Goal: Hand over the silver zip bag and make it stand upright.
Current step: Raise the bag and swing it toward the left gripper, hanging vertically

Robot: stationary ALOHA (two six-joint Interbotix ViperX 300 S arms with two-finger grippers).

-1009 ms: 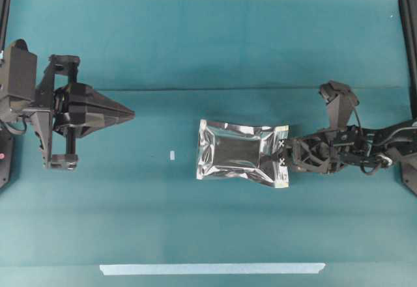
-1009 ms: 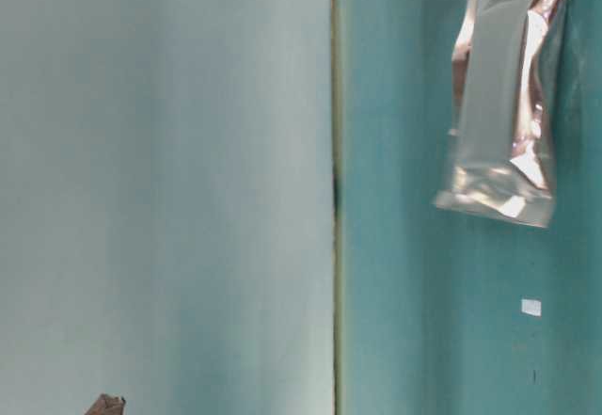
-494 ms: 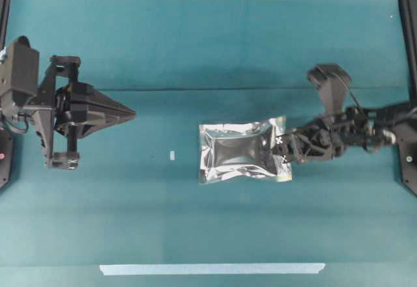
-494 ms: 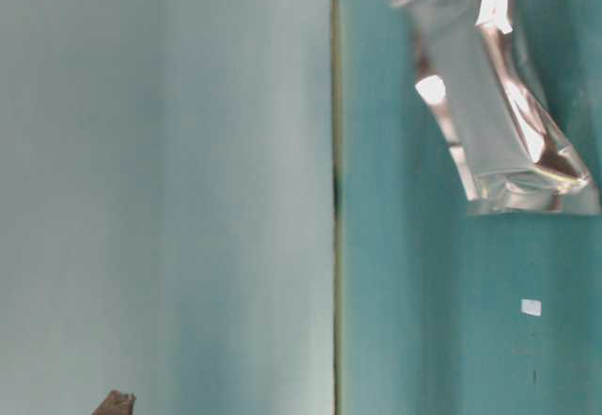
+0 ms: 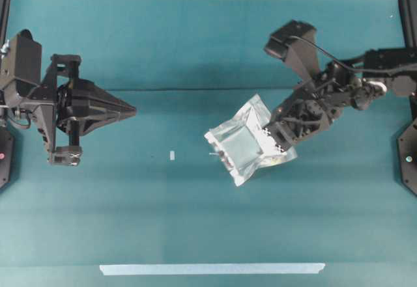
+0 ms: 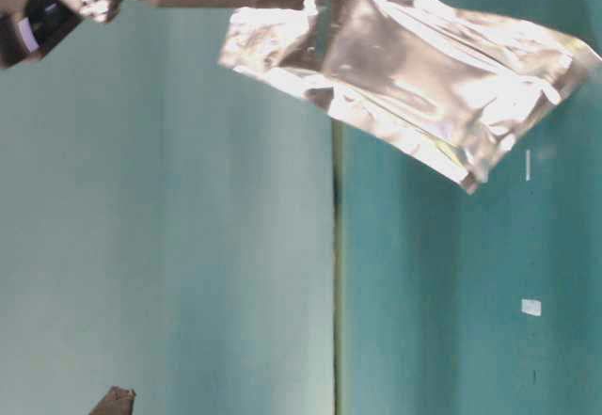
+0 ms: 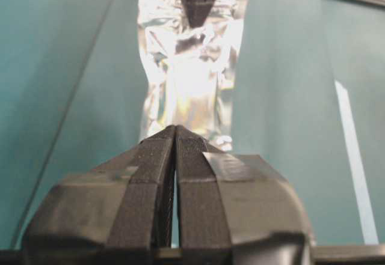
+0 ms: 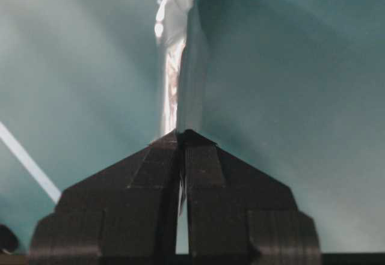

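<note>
The silver zip bag (image 5: 244, 142) is a crinkled foil pouch, lifted off the teal table and tilted, its free end pointing down-left. My right gripper (image 5: 279, 137) is shut on its right edge and holds it in the air. In the right wrist view the bag (image 8: 179, 67) runs edge-on away from the shut right gripper (image 8: 182, 134). It fills the top of the table-level view (image 6: 414, 67). My left gripper (image 5: 132, 111) is shut and empty, far left of the bag, pointing at it. In the left wrist view the bag (image 7: 189, 67) hangs ahead of the left gripper (image 7: 175, 130).
A small white tape scrap (image 5: 172, 155) lies on the table between the arms. A long pale tape strip (image 5: 212, 269) runs along the front edge. The table-level view shows the scrap (image 6: 531, 308) low at the right.
My right gripper has lifted the bag off the table, swung up and back, and turned it from flat to tilted. The left arm has barely moved.
</note>
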